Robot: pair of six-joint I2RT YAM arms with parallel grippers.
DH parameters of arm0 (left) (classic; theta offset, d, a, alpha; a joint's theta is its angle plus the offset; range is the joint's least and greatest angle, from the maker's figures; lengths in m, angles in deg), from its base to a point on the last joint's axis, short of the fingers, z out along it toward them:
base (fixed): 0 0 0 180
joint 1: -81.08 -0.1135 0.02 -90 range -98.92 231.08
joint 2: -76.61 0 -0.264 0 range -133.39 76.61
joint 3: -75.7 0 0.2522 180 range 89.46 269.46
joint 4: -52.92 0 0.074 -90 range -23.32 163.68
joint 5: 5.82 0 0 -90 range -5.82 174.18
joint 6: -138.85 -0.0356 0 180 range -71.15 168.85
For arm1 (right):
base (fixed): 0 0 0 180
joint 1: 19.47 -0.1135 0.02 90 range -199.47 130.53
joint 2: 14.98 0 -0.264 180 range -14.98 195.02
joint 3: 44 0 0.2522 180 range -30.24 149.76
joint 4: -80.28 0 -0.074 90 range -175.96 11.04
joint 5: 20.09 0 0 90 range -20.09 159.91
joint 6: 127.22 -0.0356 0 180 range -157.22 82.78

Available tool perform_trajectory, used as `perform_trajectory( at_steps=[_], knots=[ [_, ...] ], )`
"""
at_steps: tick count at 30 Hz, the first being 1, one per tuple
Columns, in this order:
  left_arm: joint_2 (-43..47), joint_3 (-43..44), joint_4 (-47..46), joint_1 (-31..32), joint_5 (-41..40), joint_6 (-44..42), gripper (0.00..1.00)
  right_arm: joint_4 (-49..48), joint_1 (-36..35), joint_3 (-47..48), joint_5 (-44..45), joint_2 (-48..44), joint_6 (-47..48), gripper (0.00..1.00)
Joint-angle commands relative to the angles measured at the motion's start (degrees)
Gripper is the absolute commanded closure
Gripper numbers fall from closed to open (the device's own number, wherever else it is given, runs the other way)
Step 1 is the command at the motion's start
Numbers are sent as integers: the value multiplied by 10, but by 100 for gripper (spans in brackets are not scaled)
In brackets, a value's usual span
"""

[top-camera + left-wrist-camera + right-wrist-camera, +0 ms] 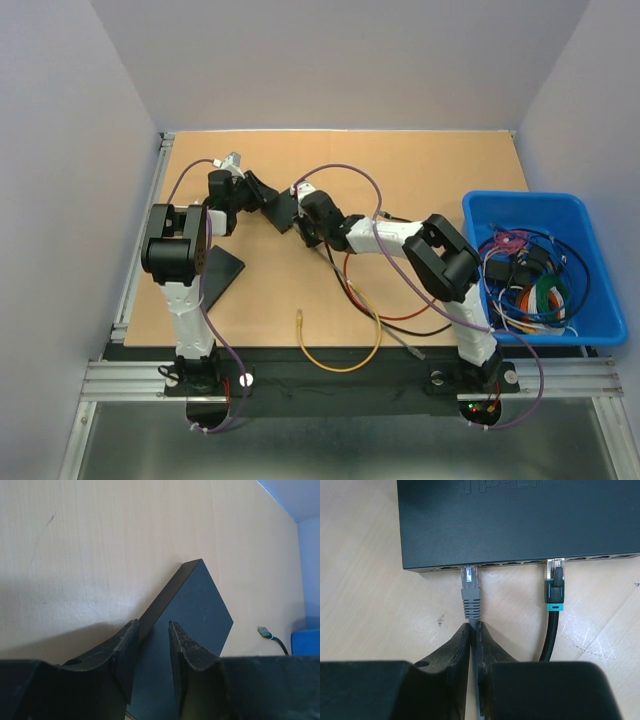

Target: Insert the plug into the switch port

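The black switch (520, 520) lies on the wooden table with its row of ports facing my right gripper. A grey plug (470, 582) sits with its tip in a port at the left of the row. My right gripper (475, 627) is shut on the grey cable (478, 630) just behind the plug's boot. A black cable with a teal-banded plug (554, 587) is seated in a port further right. My left gripper (152, 630) is closing on the switch's edge (192, 605), one finger on each side. In the top view both grippers, left (258, 192) and right (303, 207), meet at the switch (283, 210).
A blue bin (585, 215) with several coloured cables stands at the right. A yellow cable (340, 358) and red and black cables (400, 315) lie loose at the front. A flat black plate (215, 272) lies beside the left arm. A loose plug (263, 631) lies near the switch.
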Motion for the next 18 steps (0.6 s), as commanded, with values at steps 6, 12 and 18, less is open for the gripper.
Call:
perform_trajectory(
  at_steps=[6,12,18],
  knots=[
    [-14,-27,-8,25,76,-10,64,-34,-1,85,61,26,47,88],
    [-3,-42,9,35,56,-21,64,-34,3,124,75,36,66,88],
    [1,-42,51,49,24,-32,64,-41,12,153,77,51,102,89]
  ],
)
